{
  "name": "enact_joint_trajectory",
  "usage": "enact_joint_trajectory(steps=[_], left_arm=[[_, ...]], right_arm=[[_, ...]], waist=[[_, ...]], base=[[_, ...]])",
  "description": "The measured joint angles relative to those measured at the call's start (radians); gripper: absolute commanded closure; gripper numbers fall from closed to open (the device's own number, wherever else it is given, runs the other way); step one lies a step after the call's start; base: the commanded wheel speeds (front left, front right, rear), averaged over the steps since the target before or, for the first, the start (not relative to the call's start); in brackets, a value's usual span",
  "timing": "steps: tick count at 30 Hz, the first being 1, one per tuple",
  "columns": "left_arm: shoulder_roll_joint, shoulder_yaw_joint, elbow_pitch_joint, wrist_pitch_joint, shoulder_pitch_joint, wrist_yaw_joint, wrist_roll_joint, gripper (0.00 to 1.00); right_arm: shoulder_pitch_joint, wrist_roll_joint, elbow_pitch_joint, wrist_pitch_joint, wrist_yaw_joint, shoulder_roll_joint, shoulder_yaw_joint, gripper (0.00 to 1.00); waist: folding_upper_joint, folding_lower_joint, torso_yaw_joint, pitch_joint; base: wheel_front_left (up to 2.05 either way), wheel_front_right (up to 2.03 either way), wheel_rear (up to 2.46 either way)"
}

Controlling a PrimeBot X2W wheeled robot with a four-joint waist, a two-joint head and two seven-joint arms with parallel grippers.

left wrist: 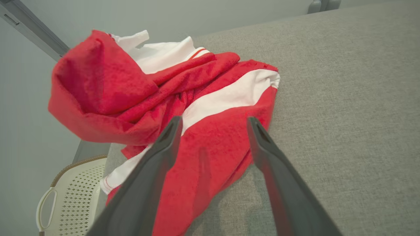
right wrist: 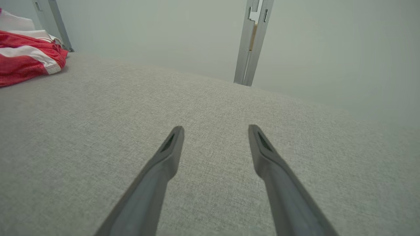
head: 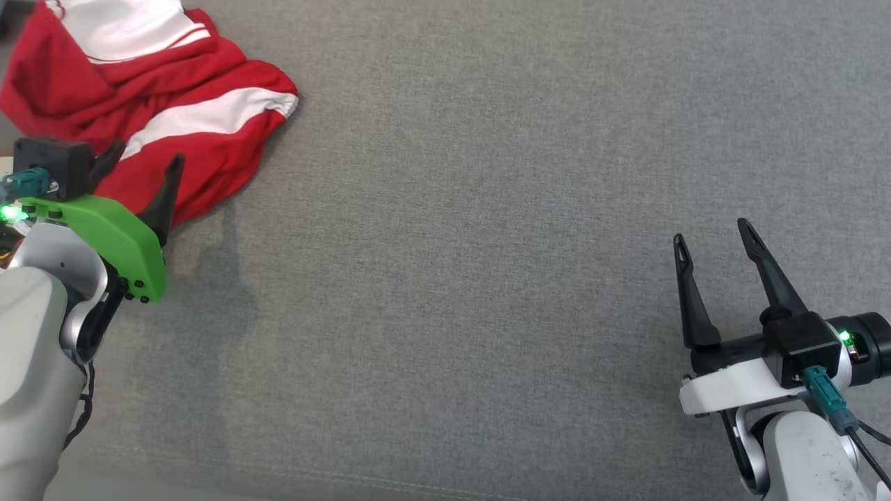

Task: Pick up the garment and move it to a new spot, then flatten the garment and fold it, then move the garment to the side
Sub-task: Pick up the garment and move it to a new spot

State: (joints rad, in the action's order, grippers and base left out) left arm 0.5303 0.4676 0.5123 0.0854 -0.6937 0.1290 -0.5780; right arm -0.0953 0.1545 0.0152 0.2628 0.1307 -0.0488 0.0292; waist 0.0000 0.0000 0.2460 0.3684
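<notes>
The garment [head: 160, 104] is a red piece with white stripes, lying crumpled at the far left corner of the grey cloth surface [head: 487, 243]. My left gripper [head: 147, 154] hovers over the garment's near edge, open, with red cloth showing between its fingers but not pinched. In the left wrist view the garment [left wrist: 183, 108] bunches up in folds just beyond my left gripper [left wrist: 215, 122]. My right gripper [head: 711, 231] stands open at the lower right, far from the cloth, with nothing in it. The right wrist view has my right gripper [right wrist: 216, 129] over bare fabric and the garment [right wrist: 28, 60] at the far left.
A cream perforated basket [left wrist: 70, 193] stands below the surface's left edge. A grey metal post [right wrist: 251, 42] rises beyond the far edge against a pale wall. The grey surface stretches wide between the two arms.
</notes>
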Motion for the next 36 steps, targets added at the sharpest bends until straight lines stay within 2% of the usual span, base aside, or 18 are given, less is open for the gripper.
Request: enact_joint_trajectory(steps=[11, 13, 14, 15, 16, 17, 26, 36], left_arm=[[-0.003, 0.119, 0.236, -0.008, -0.089, 0.0, -0.073, 0.0], [-0.006, 0.126, 0.283, -0.016, -0.102, 0.0, -0.07, 0.27], [-0.007, 0.134, 0.306, -0.019, -0.108, -0.001, -0.06, 0.56], [-0.01, 0.14, 0.323, -0.026, -0.11, -0.001, -0.052, 0.66], [-0.015, 0.142, 0.346, -0.039, -0.112, -0.002, -0.048, 0.98], [-0.02, 0.143, 0.365, -0.055, -0.115, -0.003, -0.045, 1.0], [-0.016, 0.171, 0.431, -0.166, -0.171, -0.005, -0.014, 1.0], [0.052, 0.276, 0.318, -0.209, -0.245, 0.0, 0.048, 1.0]], right_arm=[[-0.008, 0.005, -0.01, 0.0, 0.0, 0.0, 0.0, 0.0], [-0.007, 0.005, -0.01, 0.0, 0.0, 0.0, 0.001, 0.0], [-0.007, 0.005, -0.008, 0.0, 0.0, 0.0, 0.0, 0.0], [-0.006, 0.004, -0.007, 0.0, 0.0, 0.0, -0.001, 0.0], [-0.004, 0.001, -0.004, 0.0, 0.0, 0.0, -0.003, 0.0], [-0.002, -0.005, -0.002, 0.0, 0.0, 0.0, -0.006, 0.0], [0.01, -0.046, 0.02, 0.0, 0.0, 0.0, -0.016, 0.0], [0.05, -0.138, 0.058, 0.0, 0.0, 0.0, -0.03, 0.0]], waist=[[0.0, 0.0001, -0.059, 0.067], [0.0, 0.0, -0.064, 0.064], [0.0, 0.0, -0.066, 0.059], [0.0, 0.0, -0.066, 0.055], [0.0, 0.0, -0.067, 0.048], [0.0, 0.0, -0.068, 0.04], [0.0, 0.0, -0.08, -0.041], [0.0, 0.0, -0.102, -0.186]], base=[[0.0, 0.0, 0.0], [0.0, 0.0, 0.0], [0.0, 0.0, 0.0], [0.0, 0.0, 0.0], [0.0, 0.0, 0.0], [0.0, 0.0, 0.0], [0.0, 0.0, 0.0], [0.0, 0.0, 0.0]])
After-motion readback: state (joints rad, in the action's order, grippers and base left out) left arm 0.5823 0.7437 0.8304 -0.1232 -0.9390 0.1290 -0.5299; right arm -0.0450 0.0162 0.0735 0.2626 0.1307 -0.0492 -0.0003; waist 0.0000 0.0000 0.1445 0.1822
